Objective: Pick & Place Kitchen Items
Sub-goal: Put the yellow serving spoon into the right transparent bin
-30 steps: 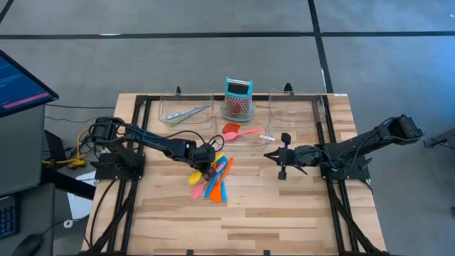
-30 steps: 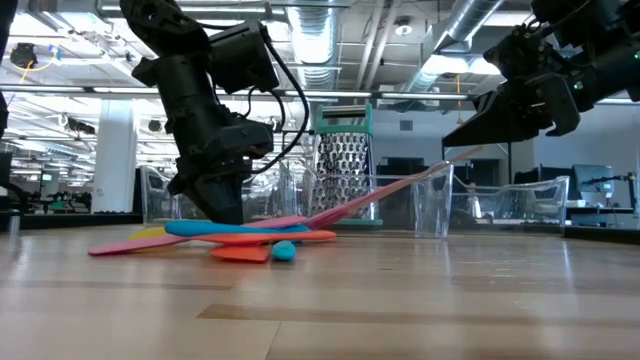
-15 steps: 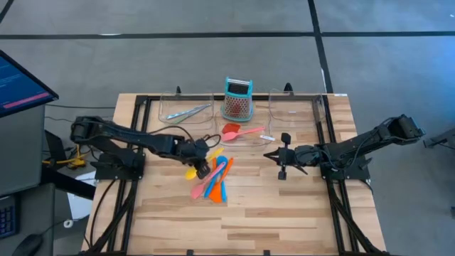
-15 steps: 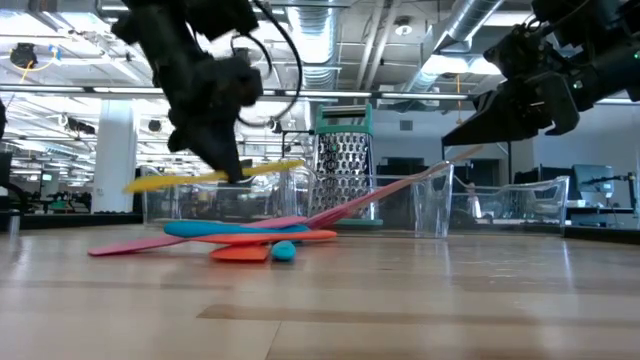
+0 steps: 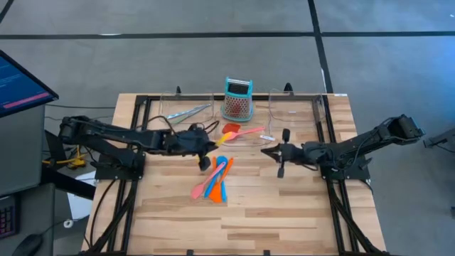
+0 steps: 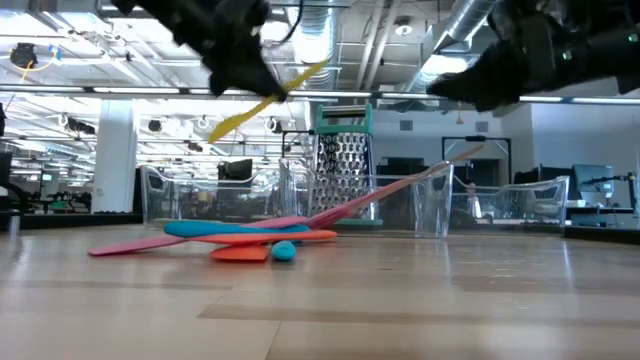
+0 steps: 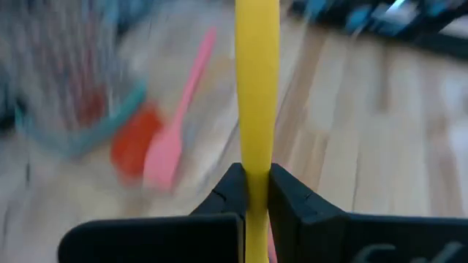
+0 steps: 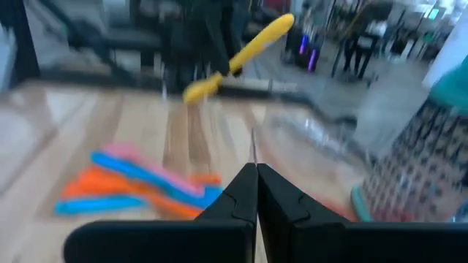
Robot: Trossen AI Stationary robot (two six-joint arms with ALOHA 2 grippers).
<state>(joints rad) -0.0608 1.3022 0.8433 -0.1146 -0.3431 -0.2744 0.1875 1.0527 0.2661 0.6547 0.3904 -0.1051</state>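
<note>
Yellow spoon up off the table!
Left hand point(image 7: 255, 191) clamped the spoon point(image 7: 256, 88) aloft; right hand point(image 8: 256, 191) hovered, pinched shut, empty.

Slim yellow plastic spatula point(image 6: 268, 95) tilted in air above table. Pile of flat orange, blue, pink plastic utensils point(image 5: 213, 179) on wood. Pink spoon point(image 5: 247, 132) and red spatula point(image 5: 231, 130) beside it; silvery metal tongs point(image 5: 186, 113) lying in tray.

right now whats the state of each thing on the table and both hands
left hand: shut on yellow utensil, raised above the table
yellow utensil: held in the air, tilted
right hand: shut, empty, hovering
utensil pile: lying flat on the wood
tongs: lying in the left clear tray
grater: upright between the trays
pink utensil: resting by the grater
</note>
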